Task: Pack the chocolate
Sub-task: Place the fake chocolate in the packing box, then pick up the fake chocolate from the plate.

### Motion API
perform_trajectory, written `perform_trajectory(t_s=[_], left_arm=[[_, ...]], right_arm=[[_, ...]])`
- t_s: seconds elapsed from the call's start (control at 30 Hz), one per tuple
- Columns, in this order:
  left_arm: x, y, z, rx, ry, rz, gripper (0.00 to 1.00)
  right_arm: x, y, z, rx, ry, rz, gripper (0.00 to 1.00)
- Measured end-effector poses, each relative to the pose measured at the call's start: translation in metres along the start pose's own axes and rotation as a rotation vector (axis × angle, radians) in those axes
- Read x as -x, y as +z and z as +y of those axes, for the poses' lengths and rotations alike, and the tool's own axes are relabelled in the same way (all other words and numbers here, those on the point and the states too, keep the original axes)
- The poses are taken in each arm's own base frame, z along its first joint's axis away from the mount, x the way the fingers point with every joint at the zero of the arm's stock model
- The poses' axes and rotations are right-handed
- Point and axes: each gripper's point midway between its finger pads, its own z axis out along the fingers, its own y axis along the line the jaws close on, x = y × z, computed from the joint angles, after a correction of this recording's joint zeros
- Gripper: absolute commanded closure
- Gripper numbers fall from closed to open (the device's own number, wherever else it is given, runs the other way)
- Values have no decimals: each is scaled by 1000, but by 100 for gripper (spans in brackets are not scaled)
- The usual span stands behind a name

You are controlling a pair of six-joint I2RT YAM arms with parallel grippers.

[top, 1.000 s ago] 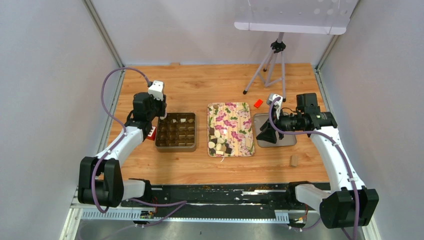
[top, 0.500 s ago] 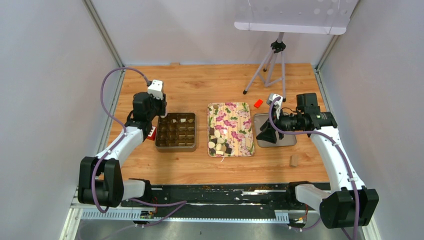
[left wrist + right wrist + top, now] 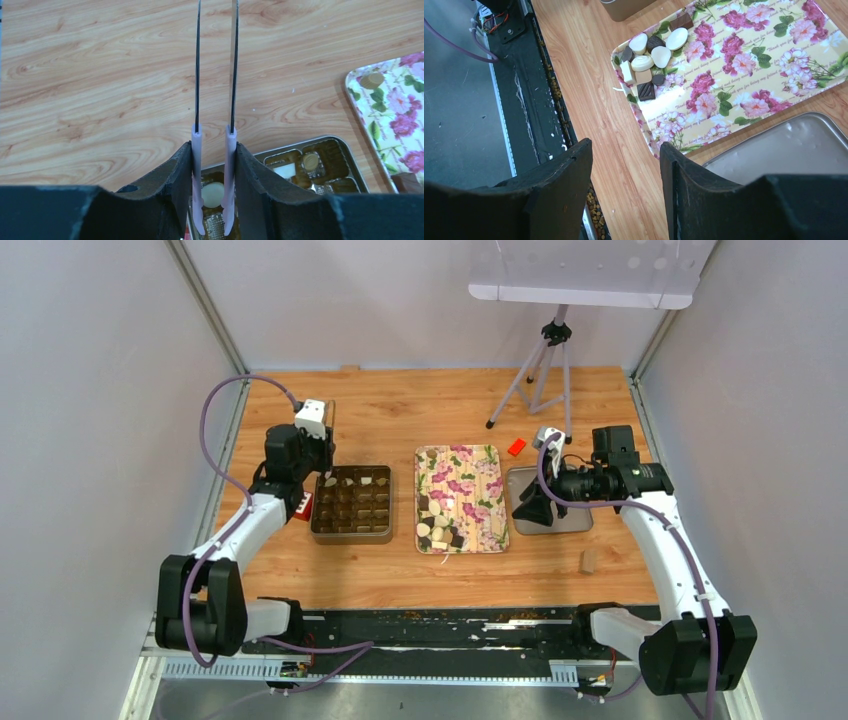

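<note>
Left pincer (image 3: 214, 165): clamped on a pair of tweezers (image 3: 230, 160), which are gripped by their lilac sleeves; it is poised over the far left corner of the tin.
Tweezers: two thin metal blades are set a narrow gap apart and pointed at the tin; their joined end is cut off by the edge of the wrist view.
Right pincer (image 3: 626, 200): the jaws are spread apart with nothing gripped; it is hung above the left side of the silver tray, just beside the floral tray.
Tan cylinder (image 3: 588, 561): stood alone on the table (image 3: 400, 410), nearest the arm bases, off the silver tray's near right corner.
Chocolate (image 3: 649, 60): cream, dark and tan pieces are clustered, touching, at the near end of the floral tray (image 3: 470, 465); a few more are seated in the tin's far row, among them a cream round (image 3: 213, 194).
Tin (image 3: 350, 533): divided into small gold compartments and set on the table left of the floral tray, apart from it.
Silver tray (image 3: 575, 520): laid just right of the floral tray.
Red block (image 3: 516, 447): found on the wood just beyond the two trays' far corners.
Tripod (image 3: 540, 370): planted at the far side of the table, with a white perforated panel (image 3: 580, 270) carried on top.
</note>
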Motion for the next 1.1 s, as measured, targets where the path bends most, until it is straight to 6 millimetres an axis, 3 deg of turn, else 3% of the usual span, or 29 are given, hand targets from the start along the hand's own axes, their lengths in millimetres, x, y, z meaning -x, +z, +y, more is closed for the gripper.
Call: perform_trajectory(t_s=[0.1,0.23,0.37,0.5,0.67,0.8,0.9,0.97,1.1], left_arm=[[6,-3,-8,-43,-3,-18,61],[20,-11,-34,-179,-29,-63,63],[31,-21,-80,-381,-42,-102,63],[37,-43,-144,-643,-24,-119,63],[31,-76,-218,-946,43,-98,63],[35,-95,-256,-1102,119,-92,62],[45,-102,-275,-1165,175,-116,62],[48,-102,-283,-1184,194,-123,62],[47,-97,-297,-1194,219,-116,62]], right_arm=[[0,0,0,-1,-1,-1,48],[1,-1,1,-3,-7,-3,48],[3,-2,3,-8,-19,-9,49],[11,-2,-1,-22,-2,-35,51],[56,-2,-24,-96,23,-170,63],[98,1,-54,-183,0,-235,88],[122,18,-70,-225,-21,-233,95],[130,35,-70,-218,-40,-217,97],[133,78,-44,-155,-95,-157,99]])
